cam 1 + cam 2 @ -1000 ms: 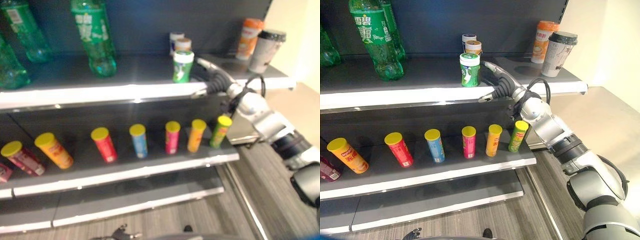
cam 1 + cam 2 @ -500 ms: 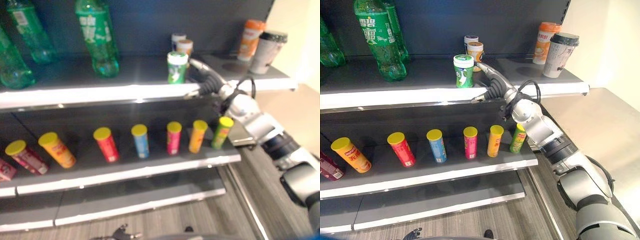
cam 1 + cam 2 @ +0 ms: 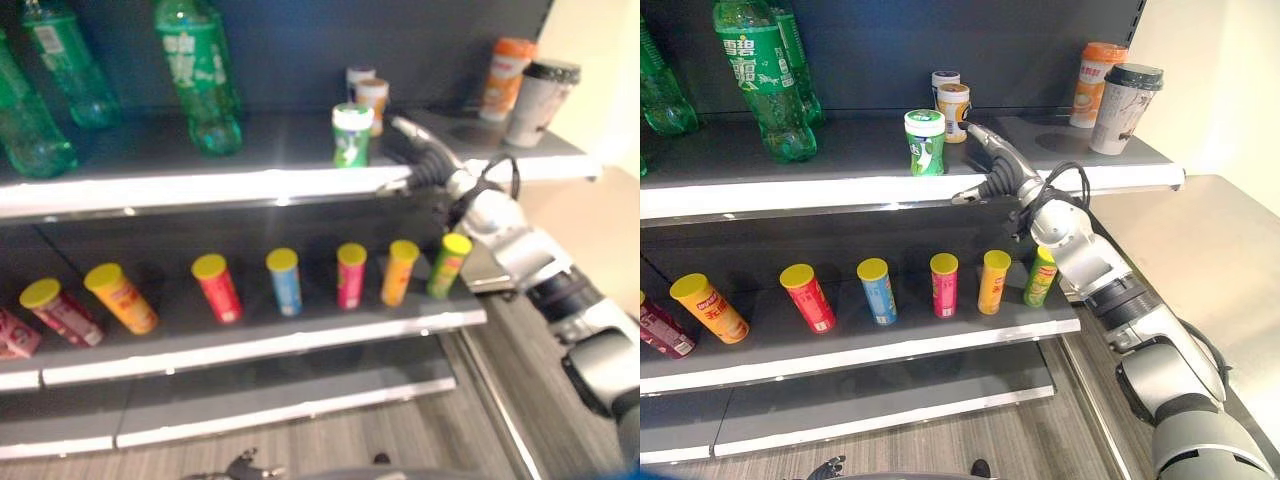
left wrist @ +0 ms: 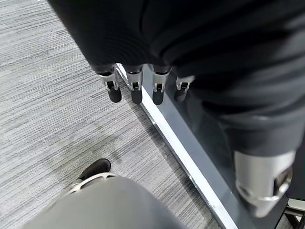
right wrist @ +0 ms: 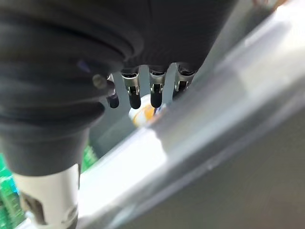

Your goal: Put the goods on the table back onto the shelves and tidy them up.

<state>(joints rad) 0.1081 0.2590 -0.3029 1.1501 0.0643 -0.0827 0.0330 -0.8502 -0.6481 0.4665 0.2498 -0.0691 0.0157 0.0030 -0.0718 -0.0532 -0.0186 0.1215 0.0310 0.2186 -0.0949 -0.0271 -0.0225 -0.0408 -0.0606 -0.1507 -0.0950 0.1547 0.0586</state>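
1. Left eye view: my right hand (image 3: 425, 160) reaches over the front edge of the top shelf (image 3: 150, 190), fingers straight and holding nothing, just beside the green-and-white tub (image 3: 350, 135). A second ago that tub stood further right and the hand was touching it; now it stands upright with a gap between them. I judge this tub placed and the hand free to pull back.

2. Right eye view: the top shelf holds green bottles (image 3: 765, 80) at the left, the tub (image 3: 925, 142) near the front edge, two small jars (image 3: 948, 95) close behind it, and an orange cup (image 3: 1092, 84) beside a dark-lidded cup (image 3: 1125, 95) at the right end. The lower shelf (image 3: 890, 345) carries a row of yellow-lidded tubes (image 3: 943, 285); the leftmost ones stand upright and only look tilted from this angle.

3. Left wrist view: my left hand (image 4: 138, 88) hangs relaxed and open over grey floor (image 4: 43, 95), holding nothing, idle.

4. Right wrist view: the right hand's fingers (image 5: 132, 98) point past the shelf edge, empty, with an orange-and-white jar (image 5: 143, 116) beyond them.
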